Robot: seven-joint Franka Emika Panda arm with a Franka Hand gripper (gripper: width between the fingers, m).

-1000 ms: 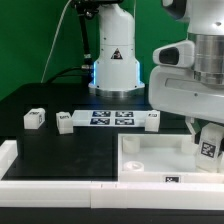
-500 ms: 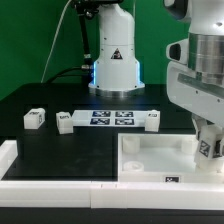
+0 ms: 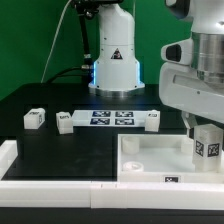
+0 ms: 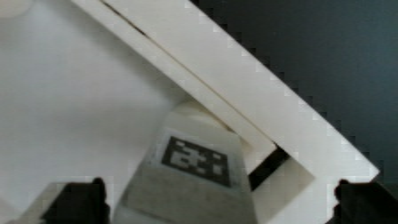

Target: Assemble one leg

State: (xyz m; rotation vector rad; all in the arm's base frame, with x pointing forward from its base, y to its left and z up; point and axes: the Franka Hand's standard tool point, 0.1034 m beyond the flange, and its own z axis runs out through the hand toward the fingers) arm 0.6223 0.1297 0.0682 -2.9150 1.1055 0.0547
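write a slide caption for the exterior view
Panda gripper open around a tagged leg at the white panel corner on the exterior view's right

The arm's wrist (image 3: 196,80) hangs over the white panel (image 3: 150,160), toward the exterior view's right. The gripper (image 3: 206,130) points straight down at the panel. Its two dark fingers (image 4: 79,200) are open around the upright leg (image 3: 207,150), on opposite sides.

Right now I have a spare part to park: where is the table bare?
Free: the black table between the loose legs and the white front wall, at the exterior view's left of the panel. Crowded: the panel's right corner, where the hand has let go of a leg.
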